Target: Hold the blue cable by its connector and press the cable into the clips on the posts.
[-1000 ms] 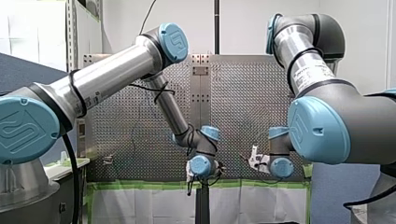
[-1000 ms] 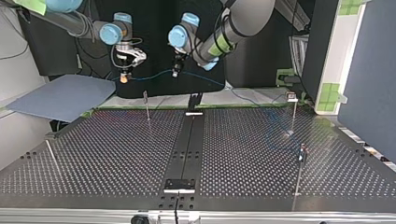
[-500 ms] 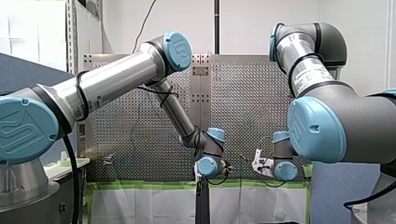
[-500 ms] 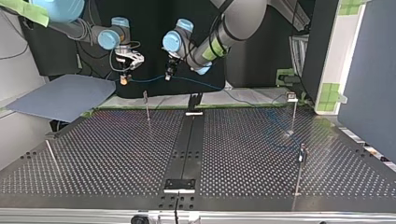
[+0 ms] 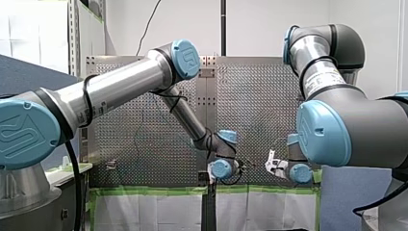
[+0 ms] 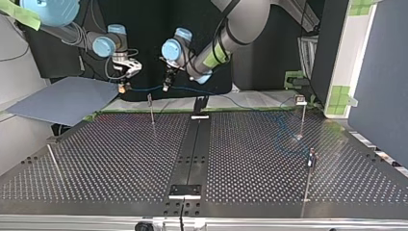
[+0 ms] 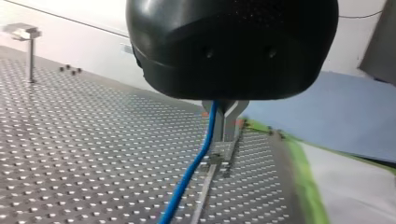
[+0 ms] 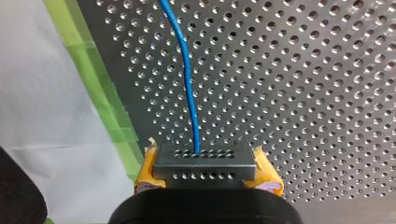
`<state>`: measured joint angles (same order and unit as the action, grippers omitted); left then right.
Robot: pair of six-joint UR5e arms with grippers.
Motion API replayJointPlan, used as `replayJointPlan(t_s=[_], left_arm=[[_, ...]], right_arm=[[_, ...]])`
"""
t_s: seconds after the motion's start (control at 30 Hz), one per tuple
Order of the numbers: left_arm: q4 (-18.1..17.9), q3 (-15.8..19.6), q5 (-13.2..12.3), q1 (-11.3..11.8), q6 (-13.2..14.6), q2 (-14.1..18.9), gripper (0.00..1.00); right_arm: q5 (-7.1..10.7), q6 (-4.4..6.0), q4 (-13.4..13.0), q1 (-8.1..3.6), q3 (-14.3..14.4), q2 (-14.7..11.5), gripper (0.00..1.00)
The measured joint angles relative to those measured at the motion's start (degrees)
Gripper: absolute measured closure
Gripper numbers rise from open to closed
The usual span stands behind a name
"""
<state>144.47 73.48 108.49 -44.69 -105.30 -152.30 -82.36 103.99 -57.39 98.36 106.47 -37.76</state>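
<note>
While both arms hang above the perforated table (image 6: 250, 159), my right gripper (image 8: 205, 179) clamps the dark connector (image 8: 204, 158) between its yellow pads (image 8: 145, 175); the blue cable (image 8: 187, 79) runs ahead from it, and my left gripper (image 7: 225, 140) pinches it between metal fingers (image 7: 229, 119).

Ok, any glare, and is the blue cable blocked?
Front view: bright sheen on my left arm. Left wrist view: black body of my left gripper fills much of it, blue cable shows past it. Right wrist view: evenly lit, connector unobstructed.
</note>
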Motion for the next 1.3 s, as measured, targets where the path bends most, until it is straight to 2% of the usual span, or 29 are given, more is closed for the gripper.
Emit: replayJointPlan(t_s=[0.17, 0.27, 0.43, 0.53, 0.8, 1.0, 1.13, 1.3], left_arm=[[-0.08, -2.38, 0.09, 0.13, -0.38, -0.10, 1.00], [-0.30, -3.15, 0.07, 0.13, -0.44, -0.76, 1.00], [-0.62, -4.47, -0.09, -0.05, -0.65, -2.43, 1.00], [-0.73, -4.74, -0.17, 0.08, -0.80, -2.68, 1.00], [-1.29, -5.04, -0.88, 0.52, -0.89, -3.02, 1.00], [0.09, -7.28, -1.80, 0.23, -0.81, -5.40, 1.00], [0.37, -9.28, -2.44, 0.29, -1.79, -7.18, 1.00], [1.24, -10.76, -2.61, 0.76, -2.38, -7.71, 1.00]], right_arm=[[1.34, 1.01, -0.07, -1.77, -0.22, 0.00, 1.00], [2.77, 1.21, -0.04, -3.31, -0.22, 0.00, 1.00], [4.80, 0.48, -0.45, -5.99, -0.24, 0.00, 1.00], [5.24, -0.06, -1.11, -6.92, -0.25, 0.00, 1.00], [7.11, -0.05, -2.15, -7.17, -0.38, 0.00, 1.00], [7.35, -0.33, -2.21, -7.05, -0.41, 0.02, 1.00], [7.38, -0.35, -2.27, -6.94, -0.53, 0.01, 1.00], [7.41, -0.35, -2.34, -6.85, -0.78, 0.02, 1.00]])
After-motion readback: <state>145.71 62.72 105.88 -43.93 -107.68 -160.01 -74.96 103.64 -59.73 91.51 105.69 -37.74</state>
